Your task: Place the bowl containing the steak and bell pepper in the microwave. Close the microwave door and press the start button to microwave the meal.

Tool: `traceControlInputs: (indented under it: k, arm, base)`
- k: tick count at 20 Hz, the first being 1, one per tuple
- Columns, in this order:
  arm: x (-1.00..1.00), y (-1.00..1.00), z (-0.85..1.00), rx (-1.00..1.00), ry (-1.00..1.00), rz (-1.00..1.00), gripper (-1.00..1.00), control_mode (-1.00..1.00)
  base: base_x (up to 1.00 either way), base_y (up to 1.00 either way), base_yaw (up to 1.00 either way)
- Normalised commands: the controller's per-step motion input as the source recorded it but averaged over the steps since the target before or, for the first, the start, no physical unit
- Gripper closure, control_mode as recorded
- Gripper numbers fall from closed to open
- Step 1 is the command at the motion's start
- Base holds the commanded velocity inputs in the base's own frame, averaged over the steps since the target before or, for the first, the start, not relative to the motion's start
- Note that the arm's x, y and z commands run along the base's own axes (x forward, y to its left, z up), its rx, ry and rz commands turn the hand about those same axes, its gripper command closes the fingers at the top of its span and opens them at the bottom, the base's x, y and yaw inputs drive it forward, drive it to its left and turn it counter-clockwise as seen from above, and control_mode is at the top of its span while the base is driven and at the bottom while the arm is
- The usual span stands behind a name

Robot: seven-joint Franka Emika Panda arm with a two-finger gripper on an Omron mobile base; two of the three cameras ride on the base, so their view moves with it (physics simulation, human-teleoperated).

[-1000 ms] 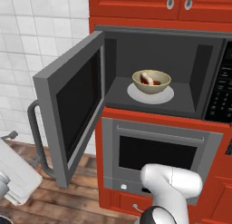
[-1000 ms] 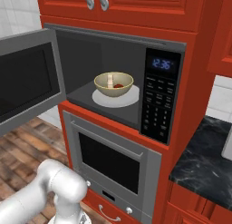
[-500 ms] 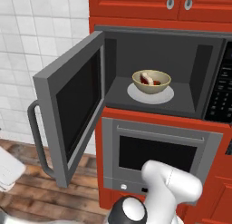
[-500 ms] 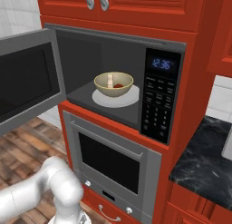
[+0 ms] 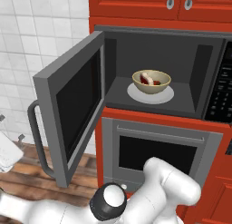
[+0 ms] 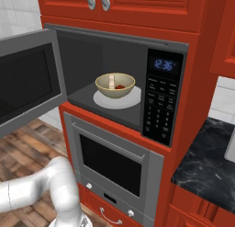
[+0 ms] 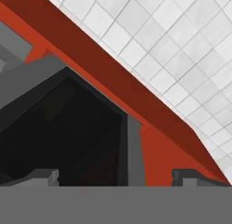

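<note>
The tan bowl [image 5: 152, 81] [image 6: 115, 85] stands on a white turntable plate [image 5: 165, 96] inside the microwave [image 5: 199, 60] [image 6: 82, 70]. In it lie the steak [image 5: 145, 77] and the red bell pepper [image 5: 157, 82] [image 6: 120, 87]. The microwave door [image 5: 74, 109] [image 6: 25, 83] hangs wide open to the left, its curved handle [image 5: 36, 137] on the outer side. My gripper [image 7: 117, 177] is open with nothing between its fingertips, low and left of the door, and looks up at the door's dark glass [image 7: 68, 128].
The black keypad panel [image 6: 160, 102] [image 5: 224, 89] sits right of the cavity. A grey oven [image 5: 158, 155] [image 6: 114, 166] is built in below. Red cabinets [image 6: 137, 5] surround both, a tiled wall [image 5: 36, 32] [image 7: 172, 46] lies left, and a dark counter [image 6: 206, 171] lies right.
My arm has swung slightly higher and further left, and its elbow joint has come into the bottom of the left base view. Bowl and door have not moved. The jaws stay open.
</note>
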Motion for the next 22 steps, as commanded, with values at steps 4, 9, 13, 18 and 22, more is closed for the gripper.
traceControlInputs:
  k: [4, 9, 13, 18, 22]
  arm:
    - [-0.07, -0.62, -0.02, 0.01, 0.0, -0.14, -1.0, -1.0]
    - [-0.56, -1.0, 0.0, 0.1, -0.04, -0.1, -1.0, -1.0]
    - [-0.41, -1.0, 0.0, 0.13, -0.02, -0.07, -1.0, -1.0]
    - [-0.12, -1.0, 0.01, 0.19, -0.07, -0.02, -1.0, -1.0]
    - [-0.13, -1.0, 0.0, 0.26, -0.2, 0.0, -1.0, -1.0]
  base:
    - [0.0, 0.0, 0.0]
    - [0.0, 0.0, 0.0]
    - [0.0, 0.0, 0.0]
    - [0.0, 0.0, 0.0]
    - [0.0, 0.0, 0.0]
